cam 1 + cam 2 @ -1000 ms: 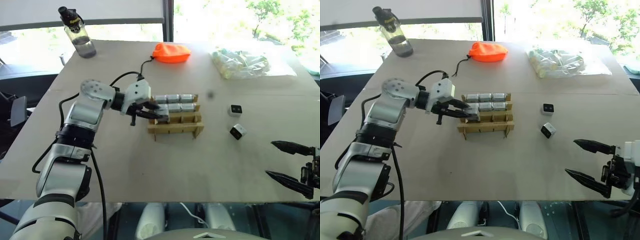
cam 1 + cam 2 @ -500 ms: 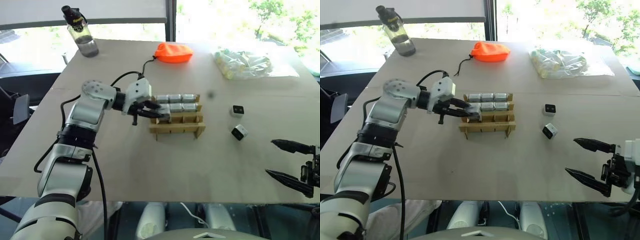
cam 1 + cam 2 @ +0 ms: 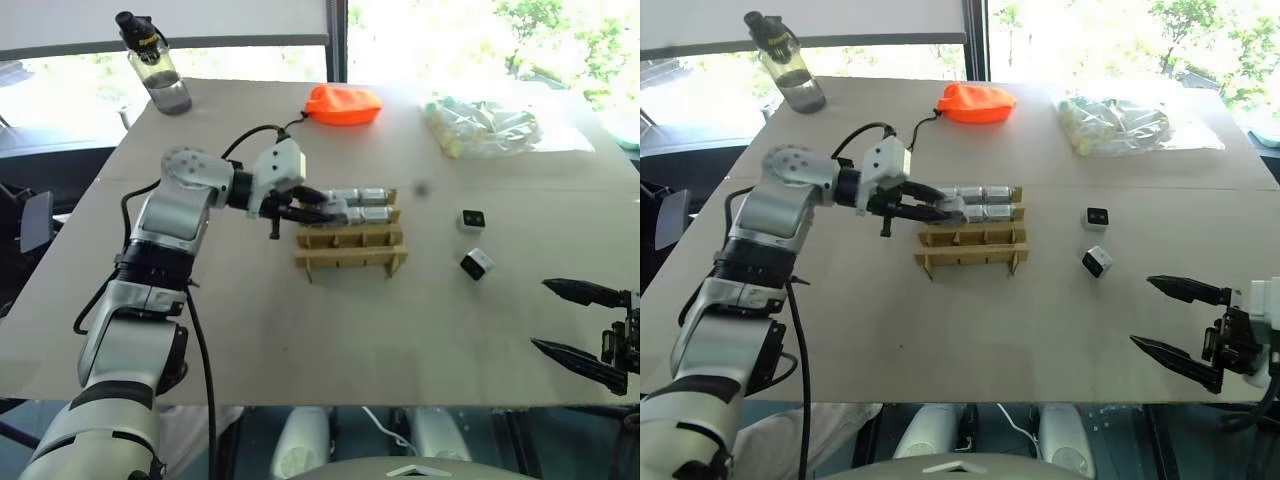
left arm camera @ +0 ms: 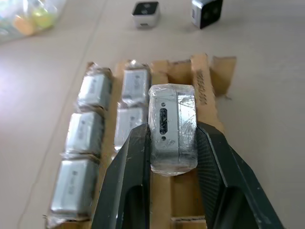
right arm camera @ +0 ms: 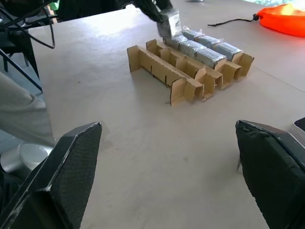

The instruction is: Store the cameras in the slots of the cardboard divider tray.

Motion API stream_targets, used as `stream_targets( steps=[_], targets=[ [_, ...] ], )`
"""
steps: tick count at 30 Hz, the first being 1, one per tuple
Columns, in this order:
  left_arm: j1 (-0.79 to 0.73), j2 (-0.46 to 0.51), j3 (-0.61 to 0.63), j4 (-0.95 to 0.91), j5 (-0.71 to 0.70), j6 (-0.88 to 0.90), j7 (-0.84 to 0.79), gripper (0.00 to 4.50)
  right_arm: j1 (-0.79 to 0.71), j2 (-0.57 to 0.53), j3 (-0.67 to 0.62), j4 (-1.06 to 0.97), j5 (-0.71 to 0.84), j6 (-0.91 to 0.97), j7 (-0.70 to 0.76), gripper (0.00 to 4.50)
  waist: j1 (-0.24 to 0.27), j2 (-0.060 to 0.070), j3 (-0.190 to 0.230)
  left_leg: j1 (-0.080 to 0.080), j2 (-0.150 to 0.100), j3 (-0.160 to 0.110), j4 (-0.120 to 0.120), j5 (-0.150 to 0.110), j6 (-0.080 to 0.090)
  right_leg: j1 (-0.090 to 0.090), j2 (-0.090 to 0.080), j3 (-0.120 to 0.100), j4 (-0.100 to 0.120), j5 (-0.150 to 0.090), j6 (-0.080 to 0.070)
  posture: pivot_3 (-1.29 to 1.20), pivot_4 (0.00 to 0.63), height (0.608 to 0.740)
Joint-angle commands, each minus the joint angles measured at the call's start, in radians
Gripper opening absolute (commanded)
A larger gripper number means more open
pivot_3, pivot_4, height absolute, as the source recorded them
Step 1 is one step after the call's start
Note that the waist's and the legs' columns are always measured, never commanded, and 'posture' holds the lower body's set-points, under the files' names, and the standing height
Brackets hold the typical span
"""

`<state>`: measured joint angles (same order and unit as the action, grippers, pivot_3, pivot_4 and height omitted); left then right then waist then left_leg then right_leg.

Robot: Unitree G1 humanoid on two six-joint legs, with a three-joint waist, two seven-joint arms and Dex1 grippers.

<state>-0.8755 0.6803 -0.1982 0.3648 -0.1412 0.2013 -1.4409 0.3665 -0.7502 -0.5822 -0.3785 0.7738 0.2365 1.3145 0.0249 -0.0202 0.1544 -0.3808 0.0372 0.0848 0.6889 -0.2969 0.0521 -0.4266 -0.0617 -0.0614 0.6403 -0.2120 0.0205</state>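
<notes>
The left gripper point(image 4: 171, 143) has lifted since a second ago: its fingers point(image 4: 127, 176) were down at the left end of the cardboard divider tray point(image 3: 350, 250) and now hold a plastic-wrapped camera point(image 4: 172, 128) clamped between them, above the tray's left end. In the left wrist view this camera hangs over a slot row beside the filled ones, not seated yet. My reading is that the piece is being re-aimed for a slot, so this storing step is underway rather than done.

The tray sits mid-desk with 2 far rows filled by wrapped cameras point(image 3: 360, 196) and the near rows open. 2 loose cameras lie on the desk point(image 3: 330, 340) right of the tray, well apart from it: a far one point(image 3: 473, 220) and a near one point(image 3: 477, 264). They look like the remaining stock.

The right gripper point(image 3: 585, 325) hangs at the near right edge of the desk, its fingers spread wide with nothing between them.

Room is good. The desk near the tray is bare, and so is the stretch between the tray and the loose cameras. The orange pouch point(image 3: 343, 105), the bag of tubes point(image 3: 480, 125) and the bottle point(image 3: 155, 65) all sit at the far edge, away from the work
</notes>
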Motion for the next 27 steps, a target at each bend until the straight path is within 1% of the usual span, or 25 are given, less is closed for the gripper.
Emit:
stream_targets(
  steps=[1,6,12,20,27],
  targets=[
    [0.002,0.037,0.004,-0.028,0.015,-0.04,-0.015,0.72,-0.002,-0.013,-0.02,-0.008,0.013,-0.003,0.004,4.45,-0.002,0.0,0.0,0.0,0.0,0.0,0.0,0.0,0.0,0.0,0.0,0.0,0.0,0.0,0.0,0.0,0.15,0.74],
    [0.022,0.051,-0.011,-0.025,0.031,-0.063,-0.031,0.72,-0.009,-0.016,-0.016,-0.007,0.014,-0.002,0.003,4.45,-0.003,0.0,0.0,0.0,0.0,0.0,0.0,0.0,0.0,0.0,0.0,0.0,0.0,0.0,0.0,0.0,0.15,0.74],
    [0.037,0.039,-0.012,-0.025,0.037,-0.055,-0.019,0.72,-0.01,-0.017,-0.016,-0.005,0.011,-0.001,0.001,4.45,-0.005,0.0,0.0,0.0,0.0,0.0,0.0,0.0,0.0,0.0,0.0,0.0,0.0,0.0,0.0,0.0,0.15,0.74],
    [0.038,0.053,-0.029,-0.013,0.083,-0.03,0.001,0.72,-0.006,-0.015,-0.02,-0.009,0.011,-0.002,-0.003,4.45,-0.007,0.0,0.0,0.0,0.0,0.0,0.0,0.0,0.0,0.0,0.0,0.0,0.0,0.0,0.0,0.0,0.15,0.74],
    [0.053,0.038,-0.054,-0.041,0.095,0.007,0.011,0.72,-0.012,-0.013,-0.014,-0.009,0.013,-0.004,-0.004,4.45,-0.008,0.0,0.0,0.001,0.0,0.0,0.0,0.0,0.001,0.0,0.0,0.001,0.001,0.0,0.0,0.0,0.15,0.74]
  ],
)
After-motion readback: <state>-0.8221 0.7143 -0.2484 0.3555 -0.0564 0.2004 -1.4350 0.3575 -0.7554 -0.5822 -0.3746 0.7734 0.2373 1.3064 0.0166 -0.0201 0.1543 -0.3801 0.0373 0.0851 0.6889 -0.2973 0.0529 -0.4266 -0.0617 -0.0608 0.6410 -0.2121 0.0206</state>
